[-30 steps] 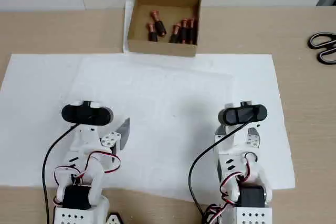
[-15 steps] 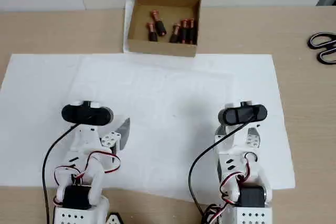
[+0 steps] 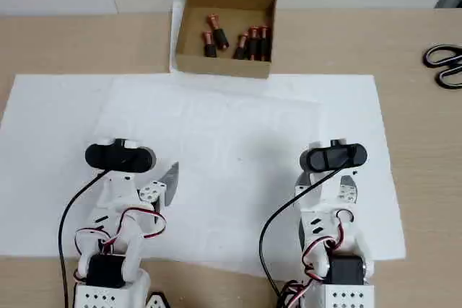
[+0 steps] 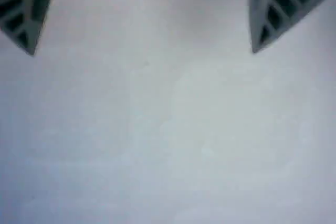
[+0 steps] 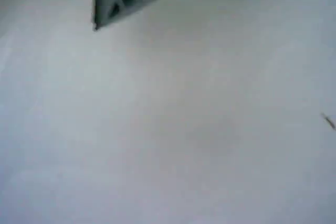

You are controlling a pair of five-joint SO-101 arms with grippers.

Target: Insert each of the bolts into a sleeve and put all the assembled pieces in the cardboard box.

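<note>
The cardboard box (image 3: 186,30) stands at the far middle of the table. Inside it lie several assembled pieces (image 3: 253,42), copper bolts in black sleeves. Both arms sit folded back at the near edge, far from the box. My left gripper (image 4: 143,52) is open, its two grey fingertips wide apart just above bare white paper with nothing between them; in the high view the left gripper (image 3: 151,182) is at the near left. My right gripper (image 3: 345,189) hangs low over the paper at the near right, mostly hidden under its wrist camera.
A large white paper sheet (image 3: 238,135) covers the wooden table (image 3: 86,41) between the arms and the box. Black-handled scissors (image 3: 444,63) lie at the far right edge.
</note>
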